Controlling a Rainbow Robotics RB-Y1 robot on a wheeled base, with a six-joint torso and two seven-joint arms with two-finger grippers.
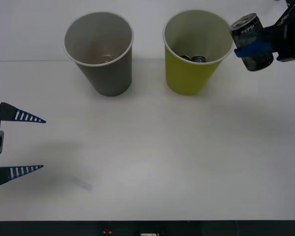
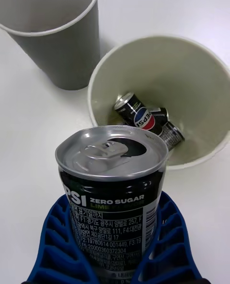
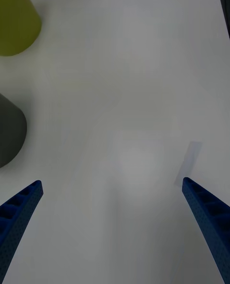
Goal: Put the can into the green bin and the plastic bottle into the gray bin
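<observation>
- The can [image 1: 252, 42] is in the air, tilted, just right of the green bin [image 1: 189, 73] and beside its rim, not yet over the opening.
- My right jaws [image 1: 253, 49] pinch its lower body; if I let go here, I think it falls on the counter [image 1: 152, 157] outside the bin.
- Moving left too low, the can may hit the rim and tip the bin, which already holds small cans [image 2: 143, 118].
- The gray bin [image 1: 101, 54] stands further left.
- My left jaws [image 1: 34, 143] wait spread at the near left.

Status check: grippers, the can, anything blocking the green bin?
Right gripper shut on the can, raised beside the green bin. Left gripper open, idle at table's left. Cans already inside; mouth unobstructed.
</observation>
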